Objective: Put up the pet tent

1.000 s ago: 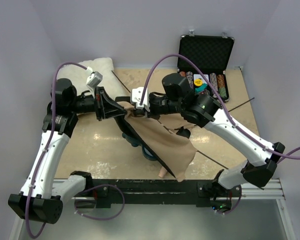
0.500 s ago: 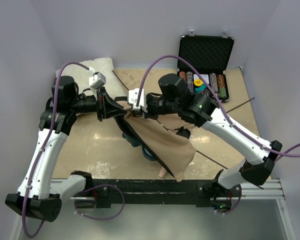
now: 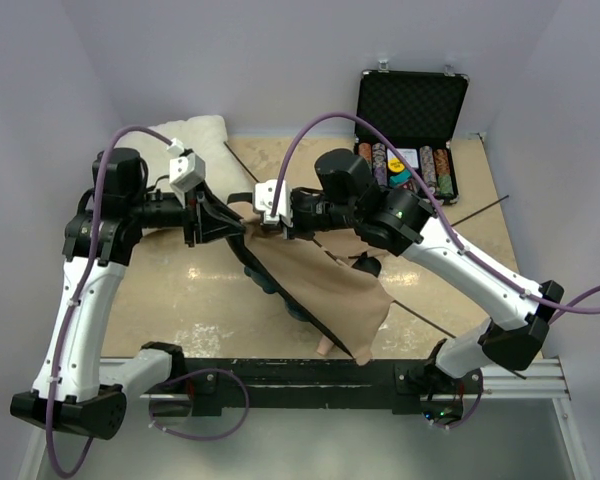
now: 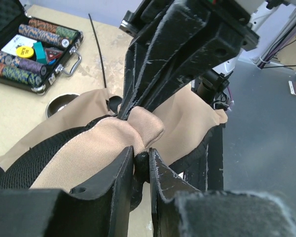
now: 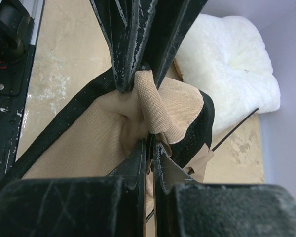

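The pet tent [image 3: 325, 290] is a limp tan fabric sheet with black mesh trim, hanging from my right gripper above the table middle. My left gripper [image 3: 238, 222] is slightly open at its top bunched edge; in the left wrist view [image 4: 142, 160] the jaws are around black trim under a tan fold [image 4: 138, 129]. My right gripper [image 3: 255, 222] faces it, almost touching, shut on the same fold [image 5: 153, 111]; its jaws [image 5: 152, 143] clamp the fabric. A thin dark pole [image 3: 477, 212] lies on the table at right. The tent's lower corner [image 3: 365, 350] droops toward the near edge.
A fluffy white pillow [image 3: 195, 135] lies at the back left, also seen in the right wrist view [image 5: 227, 54]. An open black case with poker chips [image 3: 412, 125] stands at the back right. A dark round dish [image 4: 59, 103] sits beneath the tent. The black base rail [image 3: 300, 375] runs along the near edge.
The left gripper, still at the tent's top, has opened slightly. The left arm's elbow has swung outward to the left and the tent hangs a little more stretched.
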Action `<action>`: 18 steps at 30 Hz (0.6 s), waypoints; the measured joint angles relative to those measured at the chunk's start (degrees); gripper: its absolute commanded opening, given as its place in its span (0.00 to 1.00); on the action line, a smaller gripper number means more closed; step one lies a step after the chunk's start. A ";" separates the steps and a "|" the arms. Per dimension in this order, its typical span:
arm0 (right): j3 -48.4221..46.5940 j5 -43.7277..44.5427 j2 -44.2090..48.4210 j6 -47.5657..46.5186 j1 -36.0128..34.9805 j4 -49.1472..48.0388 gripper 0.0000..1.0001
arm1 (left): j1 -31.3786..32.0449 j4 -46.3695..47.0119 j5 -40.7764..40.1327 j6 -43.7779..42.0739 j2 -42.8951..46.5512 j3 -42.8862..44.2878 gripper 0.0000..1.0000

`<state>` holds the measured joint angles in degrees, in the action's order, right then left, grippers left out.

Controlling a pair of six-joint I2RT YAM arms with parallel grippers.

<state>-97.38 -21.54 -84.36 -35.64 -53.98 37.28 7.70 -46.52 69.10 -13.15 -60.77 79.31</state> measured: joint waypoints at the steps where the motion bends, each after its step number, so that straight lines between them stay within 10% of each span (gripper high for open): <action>1: 0.00 0.00 0.00 0.00 -0.04 0.00 0.00 | -0.04 0.04 0.52 -0.24 0.17 0.00 0.23; 18: -0.02 -0.55 0.00 -0.59 -0.04 0.26 0.00 | -0.20 20.68 4.20 13.55 5.51 -6.58 0.15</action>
<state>-97.41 -22.09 -84.36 -36.23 -54.02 37.54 7.51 -25.85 73.30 0.40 -55.27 72.73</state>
